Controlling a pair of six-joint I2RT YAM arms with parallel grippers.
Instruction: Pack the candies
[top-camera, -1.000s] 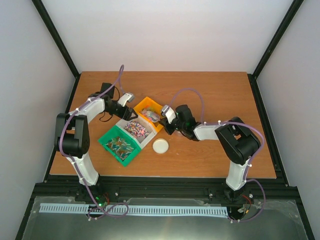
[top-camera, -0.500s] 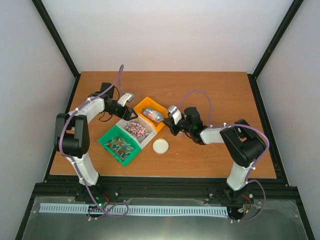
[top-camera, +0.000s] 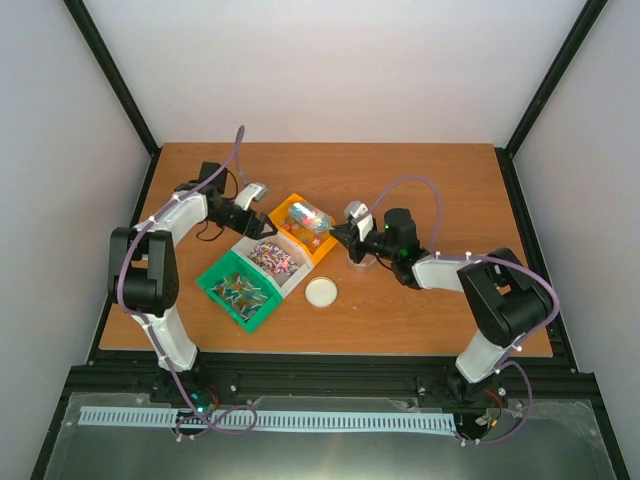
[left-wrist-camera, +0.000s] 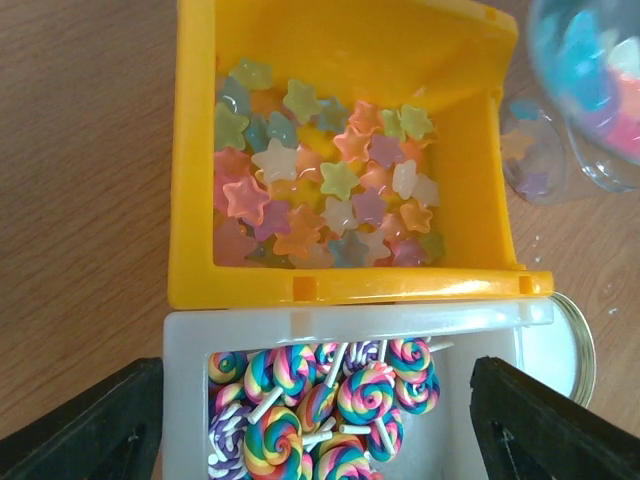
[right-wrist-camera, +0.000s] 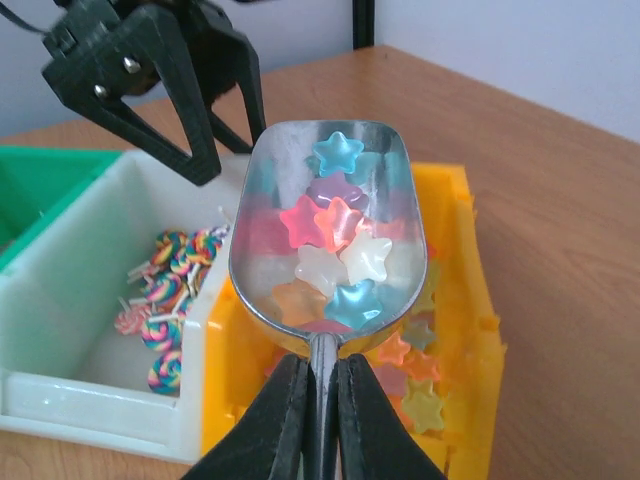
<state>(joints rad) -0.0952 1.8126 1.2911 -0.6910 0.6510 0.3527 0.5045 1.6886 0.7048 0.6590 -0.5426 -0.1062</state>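
Pastel star candies (left-wrist-camera: 330, 190) fill the yellow bin (top-camera: 283, 213), also in the right wrist view (right-wrist-camera: 465, 300). My right gripper (right-wrist-camera: 320, 400) is shut on the handle of the silver scoop (right-wrist-camera: 325, 230), which holds several star candies (right-wrist-camera: 335, 235) level above the yellow bin. In the top view the right gripper (top-camera: 347, 236) sits right of the bin with the scoop (top-camera: 315, 216) over it. My left gripper (left-wrist-camera: 320, 440) is open and empty, with its fingers on either side of the white bin; it hovers there in the top view (top-camera: 260, 203).
The white bin (left-wrist-camera: 190, 340) holds rainbow lollipops (left-wrist-camera: 330, 400). A green bin (top-camera: 238, 290) with clear coloured lollipops is at the front left. A clear jar (left-wrist-camera: 530, 150) stands right of the yellow bin, under my right wrist. A round lid (top-camera: 321, 291) lies in front.
My right gripper has pulled back to the right and lifted the scoop out of the yellow bin with star candies in it. The left arm has barely moved.
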